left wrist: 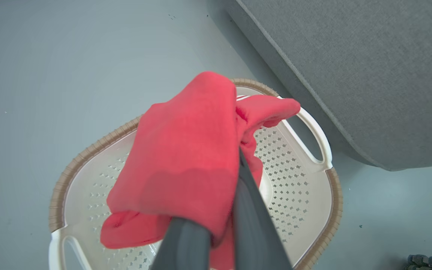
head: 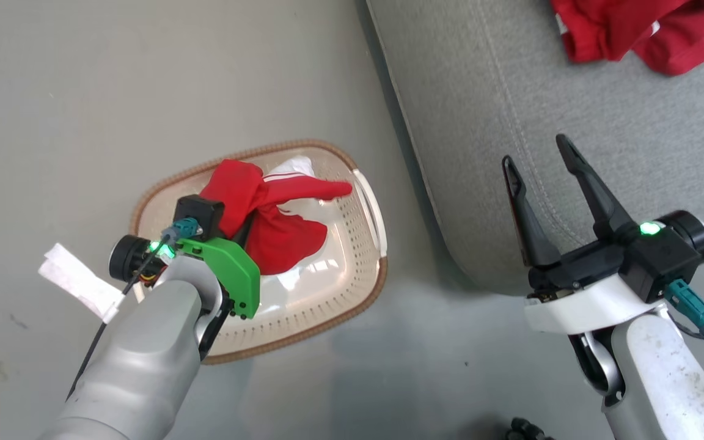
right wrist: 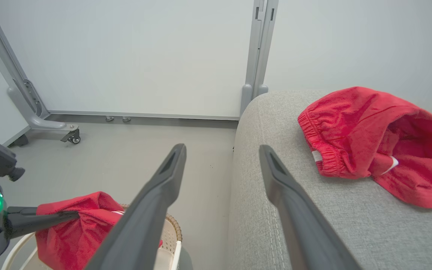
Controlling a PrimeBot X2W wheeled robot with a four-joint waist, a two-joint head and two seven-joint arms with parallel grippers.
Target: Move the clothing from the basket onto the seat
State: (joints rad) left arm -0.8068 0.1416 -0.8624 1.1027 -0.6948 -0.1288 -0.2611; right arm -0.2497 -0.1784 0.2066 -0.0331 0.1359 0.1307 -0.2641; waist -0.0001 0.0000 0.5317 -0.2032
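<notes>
The cream basket (head: 361,293) with a brown rim stands on the floor, left of the grey seat (head: 572,91). My left gripper (head: 243,231) is over the basket, shut on a red garment with white stripes (head: 282,235). In the left wrist view that garment (left wrist: 186,161) drapes over my fingers (left wrist: 253,217), above the perforated basket floor (left wrist: 294,187). A second red garment with an elastic band (head: 627,30) lies on the seat at the far right. My right gripper (head: 535,151) hangs open over the seat's near corner, nothing between its fingers.
A white paper tag (head: 80,281) hangs from my left wrist cable. In the right wrist view a white panel on a wheeled grey frame (right wrist: 43,120) stands behind the floor and the seat (right wrist: 351,225). A small dark object (head: 526,431) lies on the floor near the bottom edge.
</notes>
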